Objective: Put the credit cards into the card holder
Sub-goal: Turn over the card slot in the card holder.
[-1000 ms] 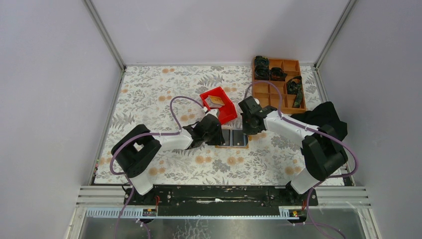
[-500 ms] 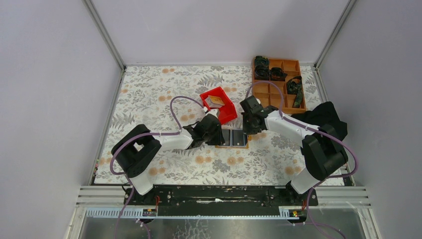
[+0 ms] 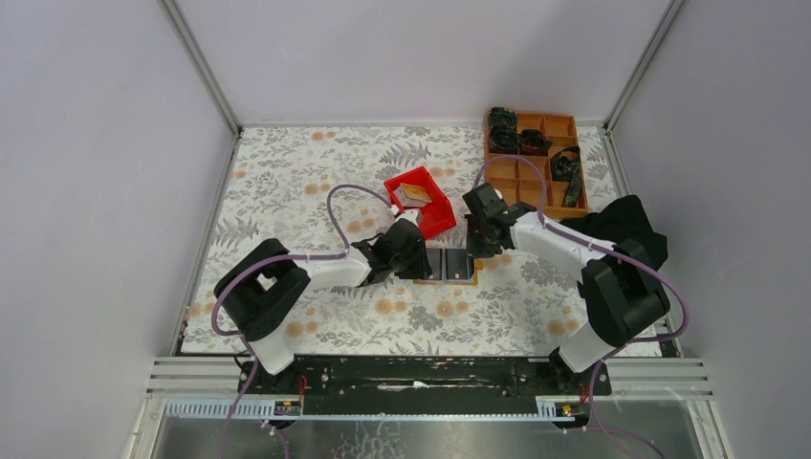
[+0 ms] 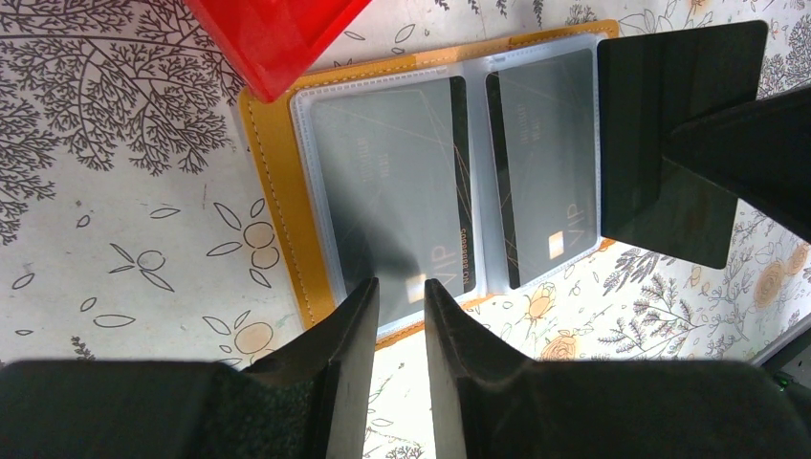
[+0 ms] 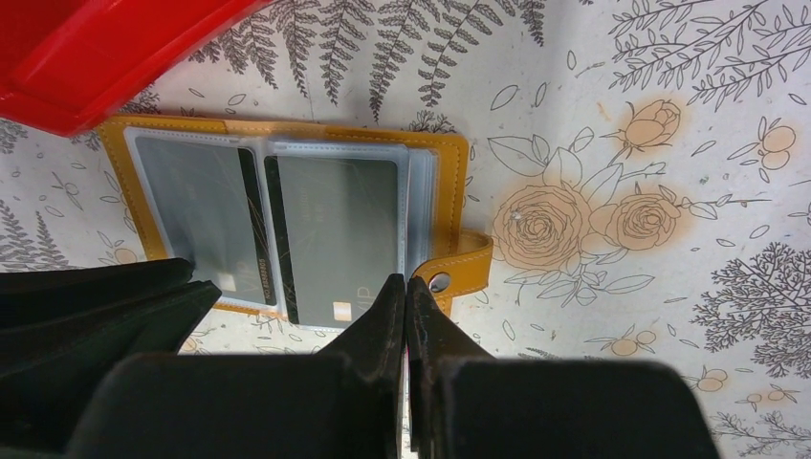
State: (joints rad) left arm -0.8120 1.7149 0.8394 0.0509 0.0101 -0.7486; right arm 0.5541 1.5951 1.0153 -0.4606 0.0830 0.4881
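- Table [image 3: 287,172]: floral mat with walls on three sides. The whole left half and the near strip are bare, so there's loads of room there.
- Tray [image 3: 559,127]: tucked into the far right corner, well apart from the action.
- Bin [image 3: 438,212]: red, mid-table. Its near corner sits just beside the holder's far left corner, so that side is tight.
- Holder [image 5: 456,182]: lying open and flat mid-table, just near-side of the bin and between the two grippers. There's open mat off its right edge and its near edge.
- Left gripper [image 4: 399,292]: hovers over the holder's near edge on the left panel, jaws a narrow slit apart with nothing between them.
- Right gripper [image 5: 405,287]: fingers pressed fully together, tip at the right edge of the clear sleeve, just beside the tab.
- Cards [image 4: 392,182]: three dark ones, two side by side in the clear sleeves, one per panel, and one held in the right gripper.
- Tab [image 5: 459,263]: snap strap poking out from the holder's right edge.
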